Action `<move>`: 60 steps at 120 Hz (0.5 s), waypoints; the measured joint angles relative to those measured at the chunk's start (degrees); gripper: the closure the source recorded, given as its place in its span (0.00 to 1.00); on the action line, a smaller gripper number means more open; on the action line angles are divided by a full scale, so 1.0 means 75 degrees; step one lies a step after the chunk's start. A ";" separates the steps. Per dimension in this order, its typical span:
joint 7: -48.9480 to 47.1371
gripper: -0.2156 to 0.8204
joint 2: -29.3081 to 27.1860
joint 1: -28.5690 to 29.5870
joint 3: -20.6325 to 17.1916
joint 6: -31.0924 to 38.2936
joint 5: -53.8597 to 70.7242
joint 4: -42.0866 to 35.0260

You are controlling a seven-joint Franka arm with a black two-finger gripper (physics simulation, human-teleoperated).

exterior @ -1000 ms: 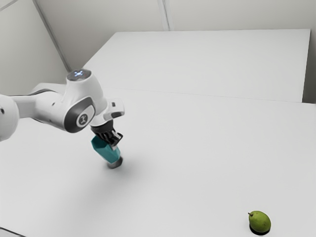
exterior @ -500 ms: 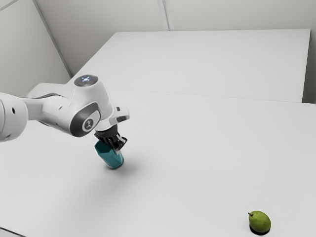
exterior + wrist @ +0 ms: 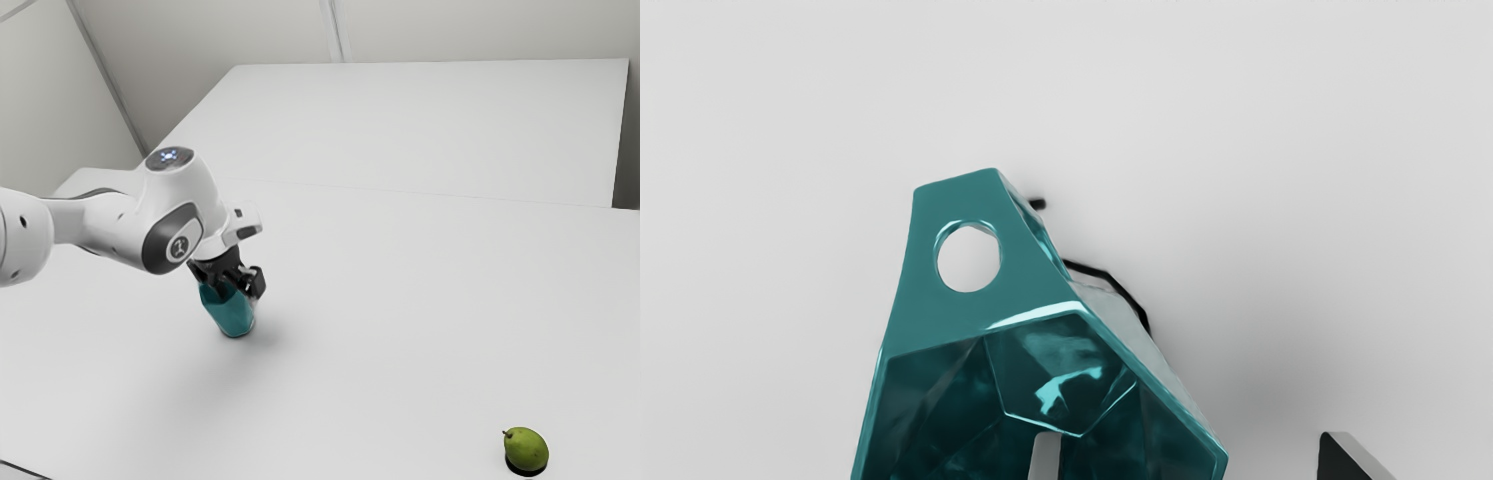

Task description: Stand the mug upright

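My hand (image 3: 242,290) is reaching down over the mug (image 3: 234,312), and my arm (image 3: 95,222) is coming in from the exterior view's left. I am keeping my fingers wide: the wrist view is showing one finger (image 3: 1044,460) dipping inside the mug's mouth and the other finger (image 3: 1350,460) hanging outside, with a gap between it and the outer wall. One side of the mug is therefore lying between my fingers, but I am not gripping it from both sides. Whether the inner finger is touching the inside, I cannot tell.

The mug is leaning, its base low by the worktop (image 3: 400,350) and its mouth tipping up toward the exterior view's left. It is teal and faceted, with a paler strip running along its outside, on the side toward my outer finger. The handle (image 3: 1026,280), a flat piece with a round hole through it, is jutting out from the rim, away from my fingers. Through the mouth I am seeing the shiny inside.

Well apart from the mug, toward the exterior view's right and nearer its camera, a green pear (image 3: 526,449) is resting on the worktop, a dark shadow lying beneath it.
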 joint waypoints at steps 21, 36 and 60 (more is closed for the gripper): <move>-0.0009 0.31 -0.0212 0.0002 0.0000 -0.0007 -0.0034 0.0064; -0.0002 0.27 -0.0270 0.0005 0.0000 -0.0200 -0.0154 0.0392; 0.0008 0.24 -0.0127 -0.0065 -0.0054 -0.1395 -0.0244 0.1570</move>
